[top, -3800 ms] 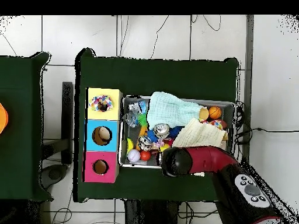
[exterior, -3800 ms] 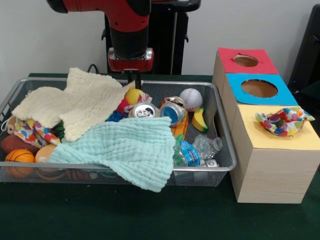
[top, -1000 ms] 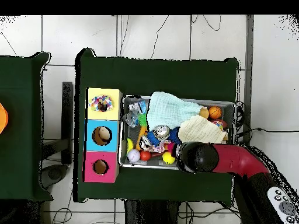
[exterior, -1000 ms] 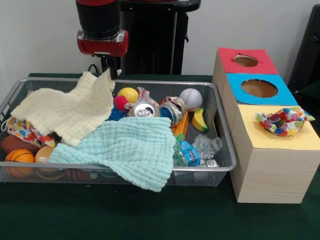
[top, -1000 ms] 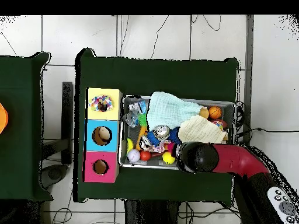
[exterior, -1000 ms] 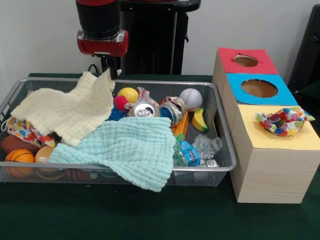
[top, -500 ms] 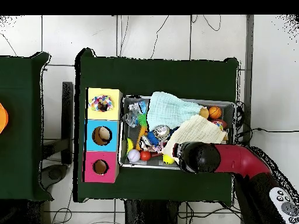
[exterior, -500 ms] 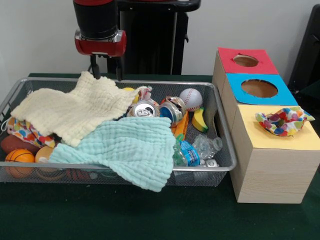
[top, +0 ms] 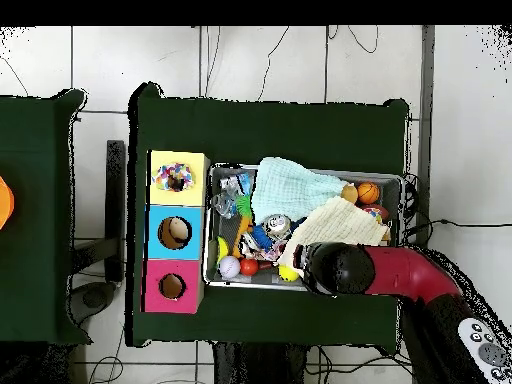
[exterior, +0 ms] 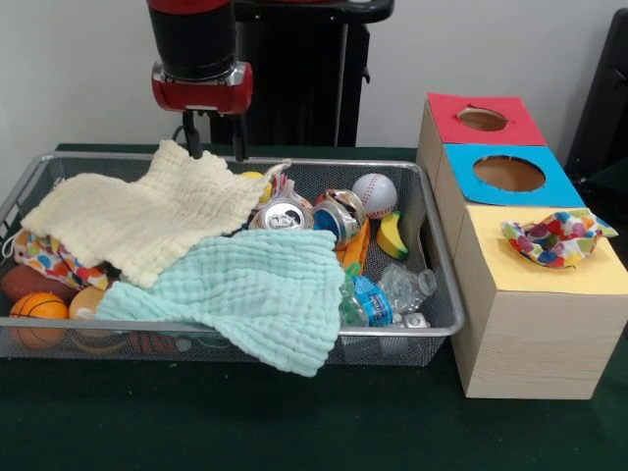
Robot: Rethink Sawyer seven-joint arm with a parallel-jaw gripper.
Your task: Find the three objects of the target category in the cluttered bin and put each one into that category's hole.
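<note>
Jaws (exterior: 214, 147) are apart, empty, upper left over the cream waffle cloth (exterior: 147, 216); nearest dotted fabric piece (exterior: 49, 257) peeks out lower left of them.

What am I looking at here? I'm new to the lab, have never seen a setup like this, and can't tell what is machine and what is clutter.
The red and black thing is a robot arm; its gripper hangs with its two thin fingers open and empty, above the far rim of the bin. One picture is taken from across the table, facing the robot. The other looks straight down, where the gripper's own arm hides it.

The bin is a wire basket on a green table. On top lie a cream cloth and a mint-green cloth; a dotted fabric piece peeks out beneath the cream one. Around them are a can, baseball, toy banana, plastic bottle and small basketball.

Beside the bin stand three boxes with holes. Another dotted piece sits on the yellow box, over its hole.
</note>
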